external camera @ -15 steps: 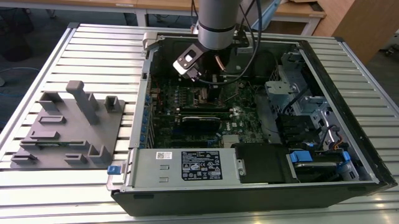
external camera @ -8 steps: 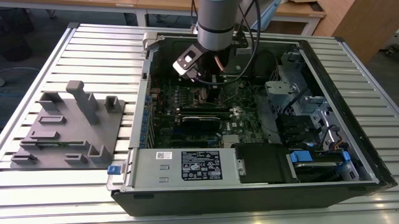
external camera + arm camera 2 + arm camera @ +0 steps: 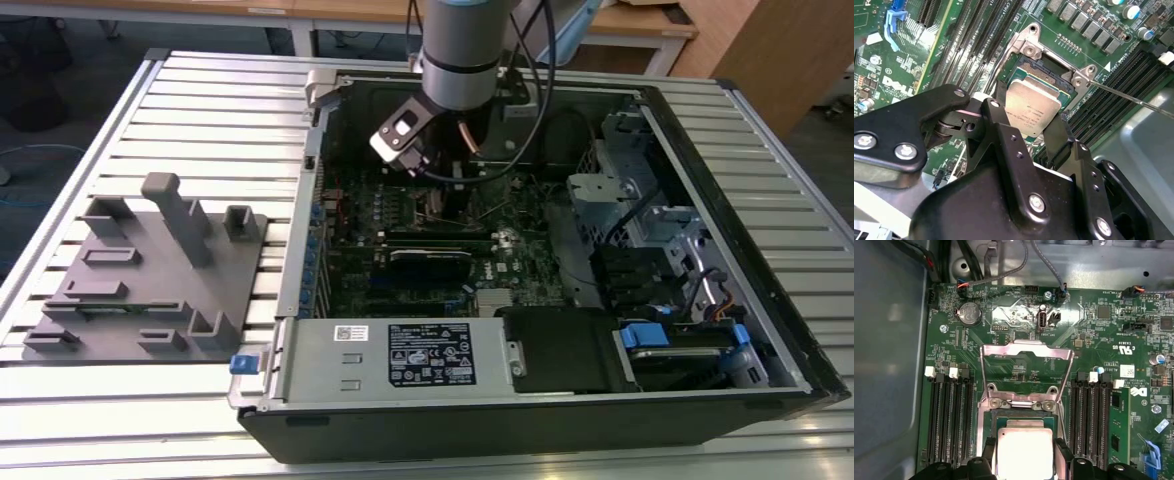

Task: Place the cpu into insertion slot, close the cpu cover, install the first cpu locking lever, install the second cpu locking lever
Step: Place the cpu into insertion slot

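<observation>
Black gripper point(image 3: 1026, 120) pinches silver-grey square cpu point(image 3: 1033, 102) above silver-rimmed insertion slot point(image 3: 1049, 77); cpu's near edge hidden behind gripper body

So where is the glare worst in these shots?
First wrist view: the cpu top washes out pale, and the raised cpu cover glints. Second wrist view: the cpu shines too. Exterior view: the slatted table is bright, the computer case dim inside.

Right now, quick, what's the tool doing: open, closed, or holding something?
The tool is closed on the cpu, holding it at the insertion slot; the cpu cover stands open.
</observation>
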You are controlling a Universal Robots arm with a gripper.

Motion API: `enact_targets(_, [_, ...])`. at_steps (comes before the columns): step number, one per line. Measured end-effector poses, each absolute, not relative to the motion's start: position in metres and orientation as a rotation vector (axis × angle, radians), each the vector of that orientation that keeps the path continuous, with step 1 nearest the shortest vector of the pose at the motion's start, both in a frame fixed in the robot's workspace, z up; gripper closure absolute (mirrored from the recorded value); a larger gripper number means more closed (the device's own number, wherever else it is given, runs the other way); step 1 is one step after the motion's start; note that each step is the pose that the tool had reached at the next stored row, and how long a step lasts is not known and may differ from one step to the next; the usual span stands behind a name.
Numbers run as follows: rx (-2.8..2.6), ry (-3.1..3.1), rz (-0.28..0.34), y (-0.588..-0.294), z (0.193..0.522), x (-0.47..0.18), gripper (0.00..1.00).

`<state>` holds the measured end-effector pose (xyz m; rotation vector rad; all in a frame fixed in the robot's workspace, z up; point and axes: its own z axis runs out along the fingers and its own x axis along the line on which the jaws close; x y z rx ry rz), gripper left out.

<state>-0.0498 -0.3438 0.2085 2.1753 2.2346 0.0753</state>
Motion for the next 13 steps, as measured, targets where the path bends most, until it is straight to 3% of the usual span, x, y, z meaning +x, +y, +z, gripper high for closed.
enact_targets(13, [2.177,2.234,0.074,-0.3431,0.2012,-0.0501,0.46])
